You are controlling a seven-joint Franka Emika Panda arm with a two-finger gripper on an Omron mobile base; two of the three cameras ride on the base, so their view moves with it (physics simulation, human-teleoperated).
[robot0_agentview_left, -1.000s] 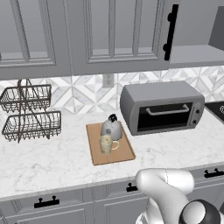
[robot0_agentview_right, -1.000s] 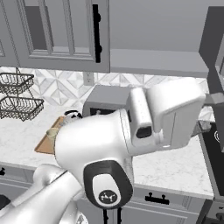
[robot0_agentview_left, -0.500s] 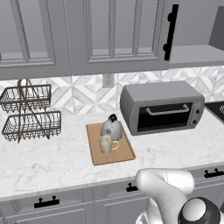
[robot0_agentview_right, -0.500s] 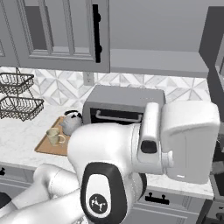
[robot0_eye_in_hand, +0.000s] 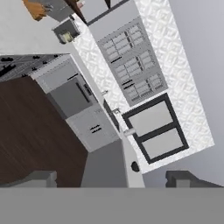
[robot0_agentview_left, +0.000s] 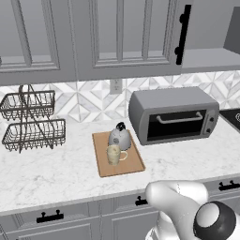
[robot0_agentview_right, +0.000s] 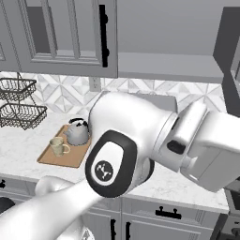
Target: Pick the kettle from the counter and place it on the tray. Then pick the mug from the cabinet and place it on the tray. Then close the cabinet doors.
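The silver-grey kettle (robot0_agentview_left: 119,137) (robot0_agentview_right: 77,132) and the beige mug (robot0_agentview_left: 114,154) (robot0_agentview_right: 57,146) stand side by side on the wooden tray (robot0_agentview_left: 133,164) (robot0_agentview_right: 70,161), which lies on the marble counter (robot0_agentview_left: 56,171). Above and to the right, the grey cabinet (robot0_agentview_left: 211,28) (robot0_agentview_right: 168,42) stands open. One cabinet door (robot0_agentview_left: 140,33) (robot0_agentview_right: 70,33) with a black bar handle borders the opening on the left. Another door (robot0_agentview_left: 233,33) (robot0_agentview_right: 229,47) is swung out at the right. In the hand view my gripper (robot0_eye_in_hand: 113,179) is open and holds nothing, facing away across the room.
A large grey toaster oven (robot0_agentview_left: 173,115) sits right of the tray. Dark wire baskets (robot0_agentview_left: 30,124) (robot0_agentview_right: 18,108) stand at the left against the tiled wall. Grey drawers (robot0_agentview_left: 51,220) run below the counter. My arm's bulky white links (robot0_agentview_right: 136,145) fill the foreground.
In the right base view my arm has swung rightward, uncovering the tray with kettle and mug. The left base view is unchanged except that my arm has moved up a little, and the gripper has stayed open.
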